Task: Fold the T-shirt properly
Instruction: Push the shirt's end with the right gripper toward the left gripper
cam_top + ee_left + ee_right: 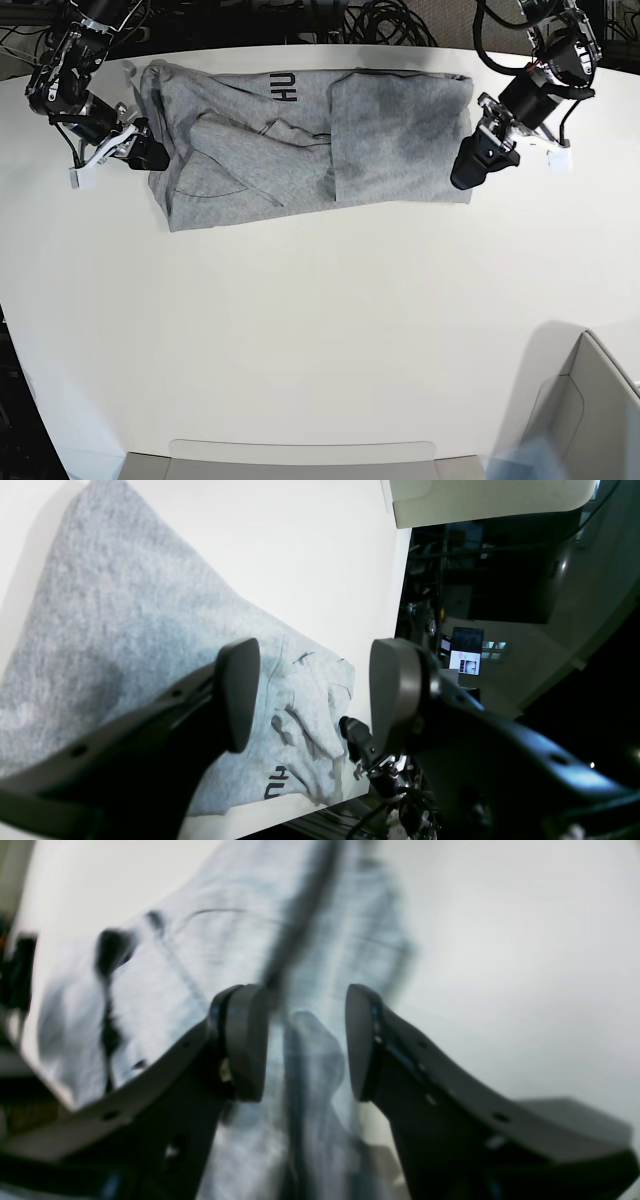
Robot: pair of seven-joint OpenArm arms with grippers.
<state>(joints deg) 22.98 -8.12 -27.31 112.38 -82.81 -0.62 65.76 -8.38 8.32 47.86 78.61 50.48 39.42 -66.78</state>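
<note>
The heather-grey T-shirt lies flat across the far part of the white table, with its right part folded over and black letters "HU" showing near the far edge. My left gripper is at the shirt's right edge. In the left wrist view it is open and empty above the cloth. My right gripper is at the shirt's left edge. In the right wrist view it is open, with blurred cloth showing between the jaws.
A grey box stands at the near right corner. A flat grey tray edge lies along the near edge. Cables hang behind the table's far edge. My right gripper also shows in the left wrist view.
</note>
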